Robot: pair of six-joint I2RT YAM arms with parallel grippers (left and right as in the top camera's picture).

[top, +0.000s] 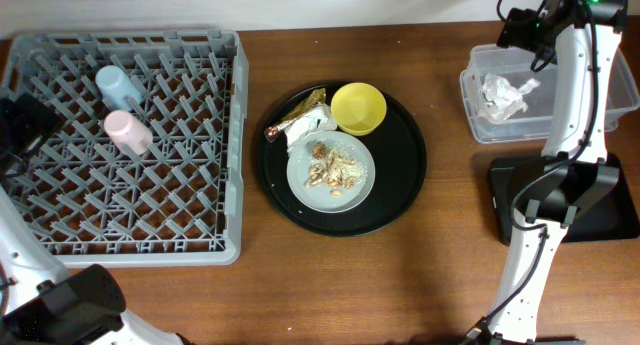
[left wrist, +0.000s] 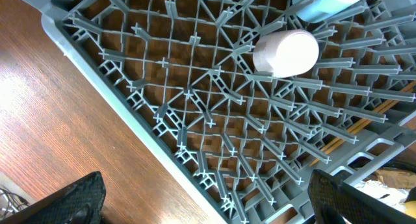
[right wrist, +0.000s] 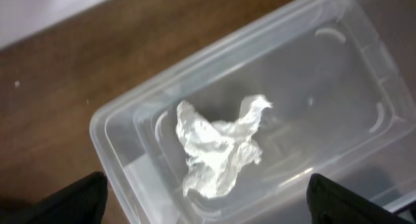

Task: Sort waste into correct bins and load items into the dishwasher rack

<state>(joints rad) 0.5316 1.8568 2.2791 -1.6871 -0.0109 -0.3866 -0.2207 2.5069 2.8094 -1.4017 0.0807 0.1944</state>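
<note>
Napkin (top: 503, 93), white and crumpled, lies in the clear tub (top: 478, 110), well to the right of the round tray (top: 405, 200), as seen from overhead. On the round tray sit a yellow bowl (top: 358, 107), a plate (top: 300, 185) bearing food scraps (top: 333, 169), a wrapper (top: 290, 118) and a second napkin (top: 308, 125). The rack (top: 180, 215), just left of the round tray, holds a blue cup (top: 116, 85) and a pink cup (top: 128, 131). A flat black tray (top: 615, 210) lies right of the round tray, just beside the tub.

The left wrist view shows the left gripper (left wrist: 208, 204) over the rack, its fingers spread wide and holding nothing, the two cups ahead of it among the pegs.

The right wrist view shows the right gripper (right wrist: 208, 208) above the tub, fingers wide apart and empty, with the napkin resting on the tub's floor below, clear of both fingers.
</note>
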